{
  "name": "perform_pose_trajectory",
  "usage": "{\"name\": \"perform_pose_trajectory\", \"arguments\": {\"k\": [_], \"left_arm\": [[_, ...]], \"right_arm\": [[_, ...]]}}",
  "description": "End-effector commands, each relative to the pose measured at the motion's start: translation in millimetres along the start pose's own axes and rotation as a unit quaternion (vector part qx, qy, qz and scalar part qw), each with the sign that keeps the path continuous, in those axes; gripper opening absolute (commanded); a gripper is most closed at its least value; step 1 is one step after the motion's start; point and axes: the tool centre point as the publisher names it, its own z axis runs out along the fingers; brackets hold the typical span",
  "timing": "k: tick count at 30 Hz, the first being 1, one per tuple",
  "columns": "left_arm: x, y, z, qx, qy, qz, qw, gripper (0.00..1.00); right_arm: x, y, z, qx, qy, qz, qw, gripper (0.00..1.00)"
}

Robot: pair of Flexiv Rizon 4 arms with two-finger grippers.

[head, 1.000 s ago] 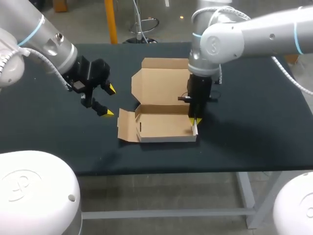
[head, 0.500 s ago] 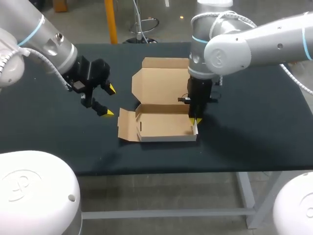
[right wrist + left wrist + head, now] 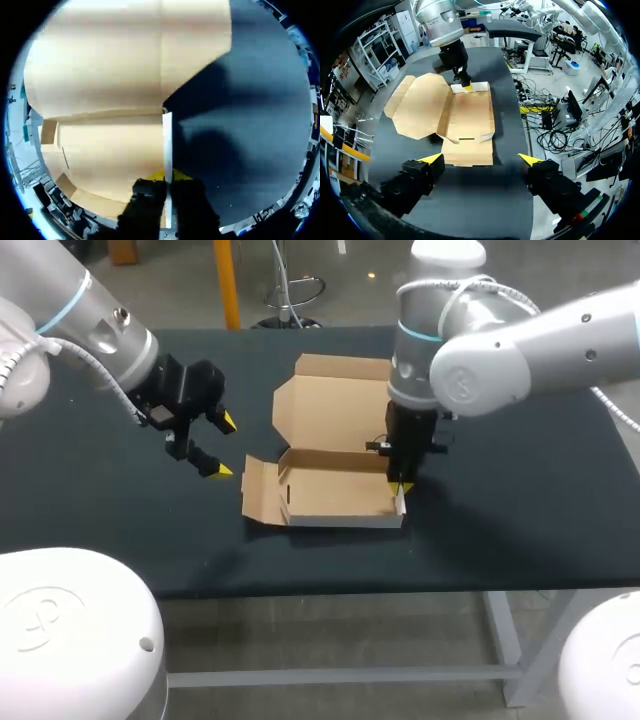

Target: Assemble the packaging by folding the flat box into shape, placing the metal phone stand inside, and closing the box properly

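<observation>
The cardboard box (image 3: 335, 498) lies open mid-table, its front and side walls partly raised and its lid (image 3: 335, 405) spread flat behind it. My right gripper (image 3: 399, 483) points straight down at the box's right end. It is shut on the upright right side wall (image 3: 167, 145), one finger inside the box and one outside. My left gripper (image 3: 225, 445) hangs open left of the box, holding nothing; the box's left flap (image 3: 467, 159) lies under and ahead of its fingertips (image 3: 436, 157). No metal phone stand is in view.
The box rests on a black tabletop (image 3: 520, 490). Bare table lies right of the box and in front of it up to the front edge (image 3: 400, 592).
The right arm's upper links have swung a little to the right while its gripper stayed on the side wall. The lid has shifted slightly right. The left arm has not moved.
</observation>
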Motion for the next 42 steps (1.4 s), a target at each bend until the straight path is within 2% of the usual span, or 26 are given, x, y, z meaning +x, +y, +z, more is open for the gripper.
{"name": "perform_pose_trajectory", "arguments": {"k": [1,18,25,26,27,42], "left_arm": [[0.6,-0.3,-0.4,-0.002,0.000,0.000,1.000,1.00],[0.6,-0.3,-0.4,-0.002,0.000,0.000,1.000,1.00],[0.6,-0.3,-0.4,-0.002,0.000,0.000,1.000,1.00],[0.6,-0.3,-0.4,-0.002,0.000,0.000,1.000,1.00],[0.6,-0.3,-0.4,-0.002,0.000,0.000,1.000,1.00],[0.6,-0.3,-0.4,-0.002,0.000,0.000,1.000,1.00]], "right_arm": [[-0.4,-1.6,5.4,-0.013,-0.006,0.003,1.000,0.06],[4.1,2.2,8.9,-0.033,-0.010,0.007,0.999,0.16],[5.2,2.4,8.0,-0.039,-0.012,0.009,0.999,0.10],[5.3,2.4,8.0,-0.039,-0.013,0.009,0.999,0.07],[5.7,2.5,8.4,-0.038,-0.015,0.009,0.999,0.00],[-2.0,2.7,9.3,-0.015,-0.089,0.037,0.995,0.00]]}}
